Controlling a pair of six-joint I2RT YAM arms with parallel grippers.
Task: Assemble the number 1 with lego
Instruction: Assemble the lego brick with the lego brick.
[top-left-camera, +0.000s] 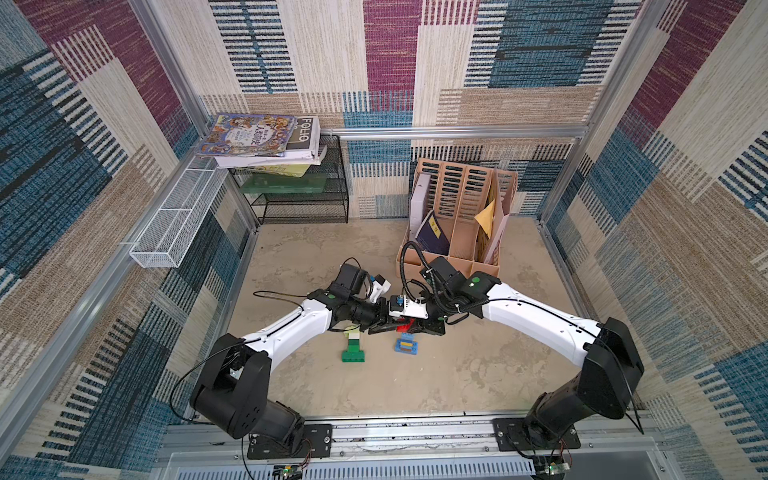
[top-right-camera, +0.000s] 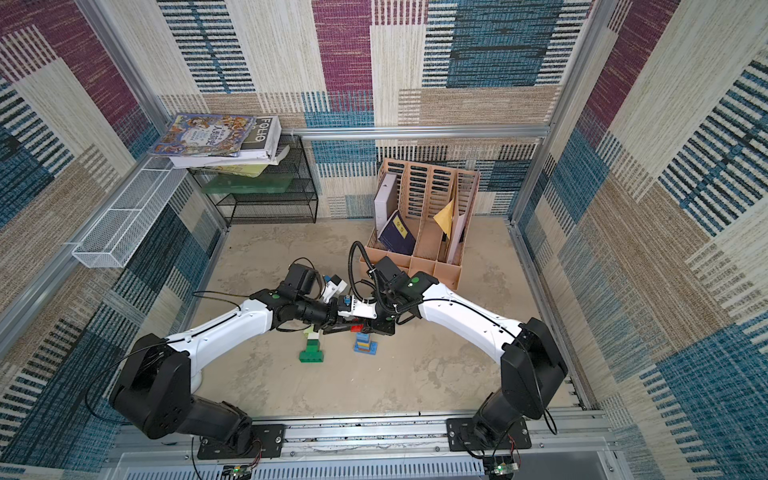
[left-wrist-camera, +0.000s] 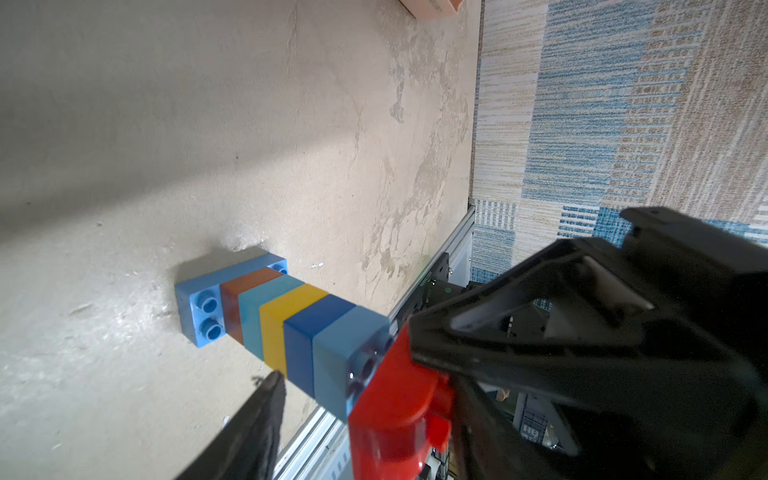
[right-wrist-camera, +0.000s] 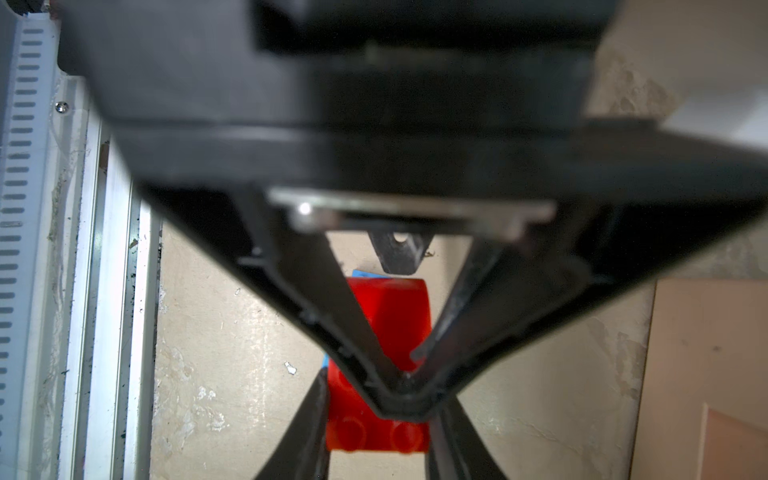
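A column of lego (left-wrist-camera: 291, 328) stands on the table: a wide blue base, then brown, teal, yellow, dark blue and light blue bricks. Just off its top end is a red brick (left-wrist-camera: 395, 399), not yet on it, so that the light blue studs show. My right gripper (right-wrist-camera: 378, 415) is shut on the red brick (right-wrist-camera: 374, 432). My left gripper (left-wrist-camera: 370, 399) is open around it, with a gap beside one finger (left-wrist-camera: 266, 415). In both top views the two grippers meet over the column (top-left-camera: 406, 345) (top-right-camera: 365, 345). A green, lime and cream lego build (top-left-camera: 353, 349) stands to its left.
A brown file organiser (top-left-camera: 457, 216) with papers stands just behind the right arm. A black mesh rack (top-left-camera: 299, 199) carrying books is at the back left, and a white mesh basket (top-left-camera: 174, 220) hangs on the left wall. An aluminium rail (top-left-camera: 415, 432) runs along the front edge.
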